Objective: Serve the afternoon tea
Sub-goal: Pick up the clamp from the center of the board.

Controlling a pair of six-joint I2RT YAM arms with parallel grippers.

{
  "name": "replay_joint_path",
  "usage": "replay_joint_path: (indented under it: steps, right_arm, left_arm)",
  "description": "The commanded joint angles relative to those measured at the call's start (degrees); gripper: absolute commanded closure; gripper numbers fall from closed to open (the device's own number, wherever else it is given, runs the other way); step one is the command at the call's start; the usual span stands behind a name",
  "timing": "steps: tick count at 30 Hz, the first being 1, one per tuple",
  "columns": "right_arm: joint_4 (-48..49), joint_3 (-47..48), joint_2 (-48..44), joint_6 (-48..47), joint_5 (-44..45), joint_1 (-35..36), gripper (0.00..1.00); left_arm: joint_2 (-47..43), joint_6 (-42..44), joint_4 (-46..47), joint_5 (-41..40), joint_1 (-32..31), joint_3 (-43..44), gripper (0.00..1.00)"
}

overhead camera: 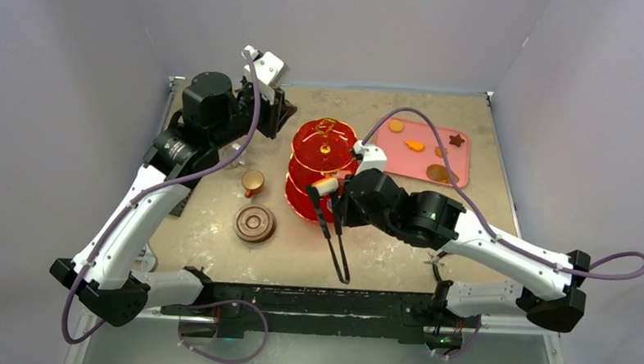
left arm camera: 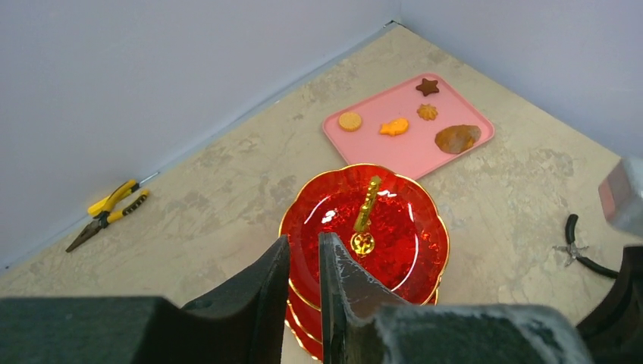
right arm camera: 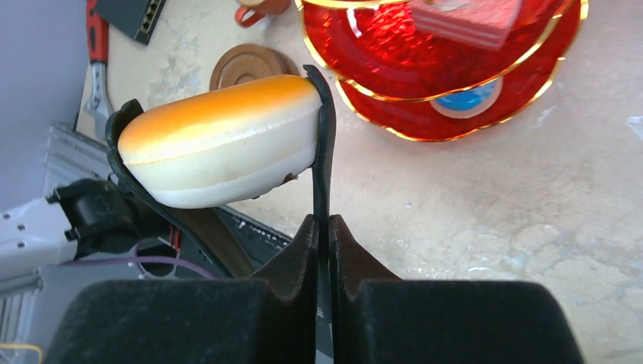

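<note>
R arm: right gripper (right arm camera: 321,227) clamped tight on black tongs (right arm camera: 326,136) | tongs pinched orange-topped pastry (right arm camera: 220,136) at near edge of red stand (overhead camera: 306,139), table centre | L arm: left gripper (left arm camera: 305,239) raised far left, fingers a narrow slit apart, empty

This is a robot lab cell, not a home. Bare grey walls (overhead camera: 78,56) box in a worn, stained table (overhead camera: 397,259) on three sides. Two arms, left (overhead camera: 137,215) and right (overhead camera: 504,247), are bolted to a black rail (overhead camera: 313,301) at its near edge, and purple cables (overhead camera: 258,97) loop loose along them. Pliers (left arm camera: 106,212) lie by the wall. A stand (overhead camera: 308,148) and a tray (overhead camera: 410,160) with pastries (overhead camera: 415,145) sit on the same bare top.
</note>
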Motion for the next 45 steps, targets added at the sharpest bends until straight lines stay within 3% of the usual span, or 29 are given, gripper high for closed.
replay_joint_path:
  steps: [1,5,17,23,31,45]
  right_arm:
    - [-7.5,6.8,0.7,2.0,1.9,-3.9,1.00]
    - [-9.0,7.6,2.3,1.2,1.2,-5.5,1.00]
    - [-4.0,-4.6,-1.3,6.0,-6.0,-6.0,1.00]
    - [1.8,-8.3,-0.8,9.1,-4.6,-6.5,1.00]
    - [9.9,-12.2,0.3,13.0,-2.8,-8.3,1.00]
    - [14.0,-13.1,4.7,17.0,-2.4,-8.6,1.00]
  left_arm:
    - [-2.6,0.4,1.4,4.0,0.4,-1.7,0.79]
    - [-4.8,0.6,1.1,8.3,0.4,-4.9,0.76]
    - [-18.7,7.7,1.9,16.2,-0.5,-24.1,0.70]
    - [-20.0,5.4,3.2,15.0,-2.6,-30.5,0.69]
    - [-18.8,-0.2,9.2,5.3,-12.0,-37.2,0.69]
    - [-17.1,-15.6,12.2,1.0,-14.8,-43.1,0.69]
